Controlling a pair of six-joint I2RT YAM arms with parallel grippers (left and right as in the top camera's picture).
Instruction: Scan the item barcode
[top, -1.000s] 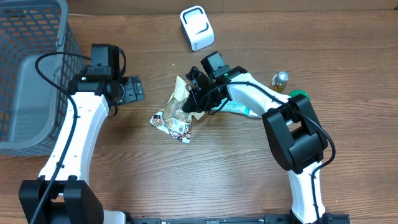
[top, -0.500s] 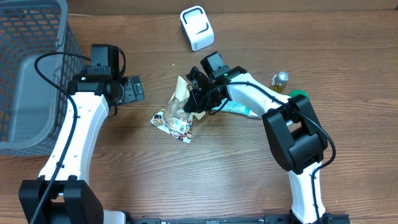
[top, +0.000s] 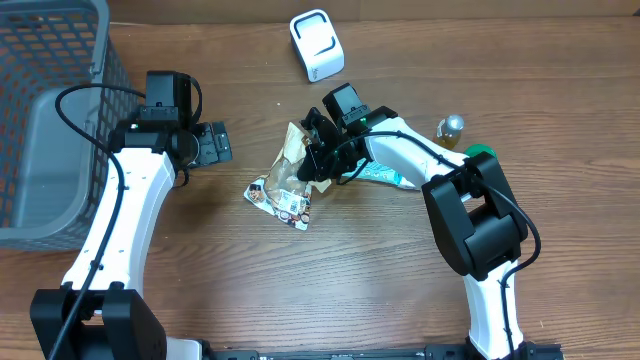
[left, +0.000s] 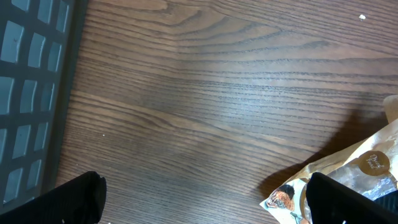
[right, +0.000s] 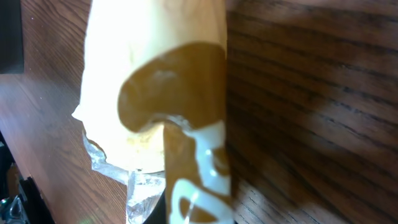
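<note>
The item is a tan and clear snack bag (top: 283, 180) with a printed label, in the middle of the table. My right gripper (top: 314, 160) is shut on the bag's upper right end. In the right wrist view the bag (right: 155, 93) fills the middle-left of the frame, cream and brown, and hides the fingers. My left gripper (top: 212, 145) hangs open to the left of the bag, with nothing in it. The left wrist view shows its two dark fingertips (left: 81, 196) far apart over bare wood, and the bag's corner (left: 367, 165) beside the right one. A white scanner (top: 317, 45) stands at the back.
A grey mesh basket (top: 50, 60) takes up the far left. A teal packet (top: 388, 176), a small bottle (top: 451, 127) and a green object (top: 481, 152) lie to the right, under and beside my right arm.
</note>
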